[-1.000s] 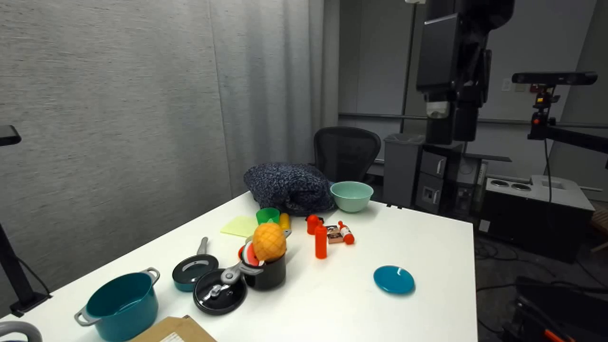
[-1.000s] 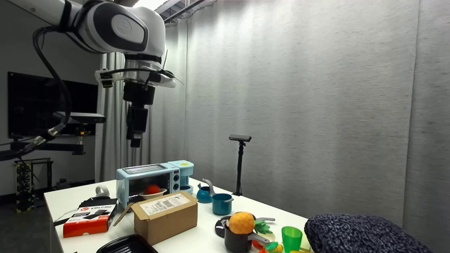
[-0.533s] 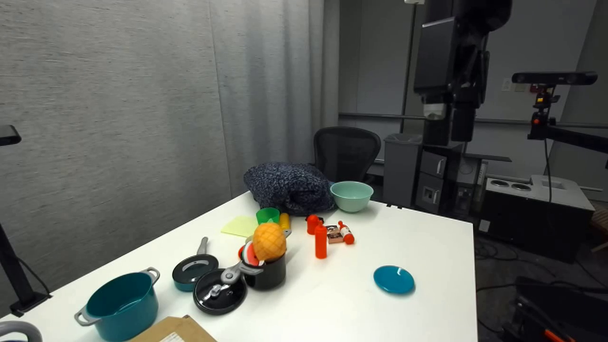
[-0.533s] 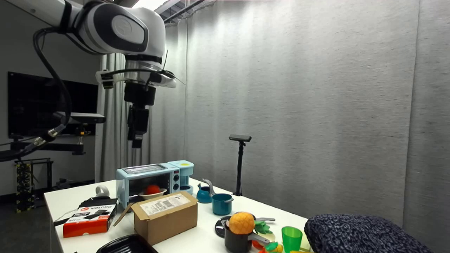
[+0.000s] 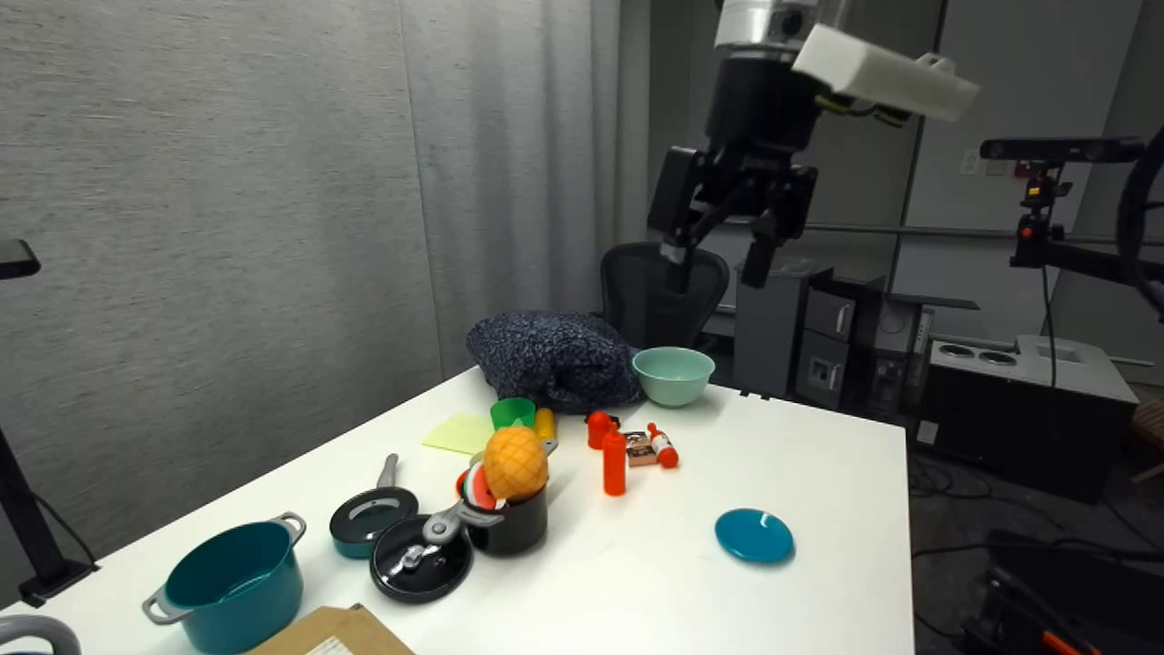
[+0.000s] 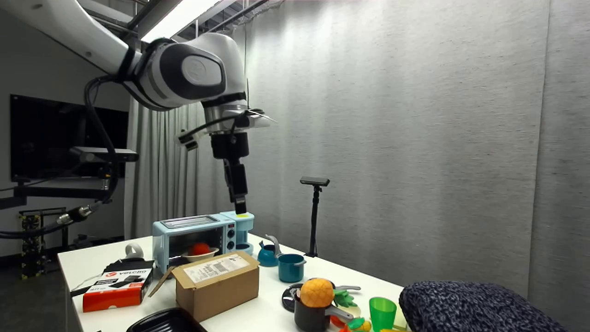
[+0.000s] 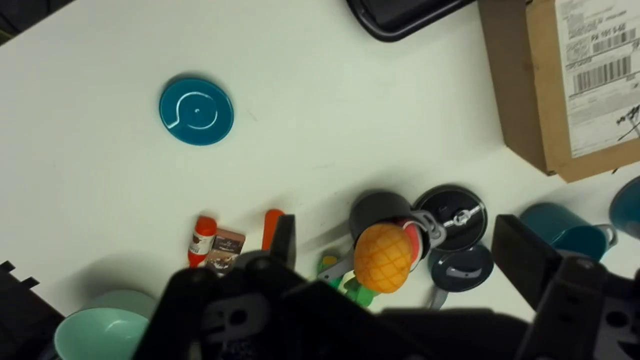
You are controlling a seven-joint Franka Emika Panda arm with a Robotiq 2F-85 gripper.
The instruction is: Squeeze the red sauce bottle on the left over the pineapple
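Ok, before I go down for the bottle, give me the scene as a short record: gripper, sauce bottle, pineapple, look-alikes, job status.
gripper: open, nothing between its fingertips, raised above the table
red sauce bottle: upright on the table, not held; partly hidden by the gripper in the wrist view
pineapple: in the mouth of the black pot, rising above the rim
look-alike: red bottle with a white label, lying on its side
status: bottle not yet grasped
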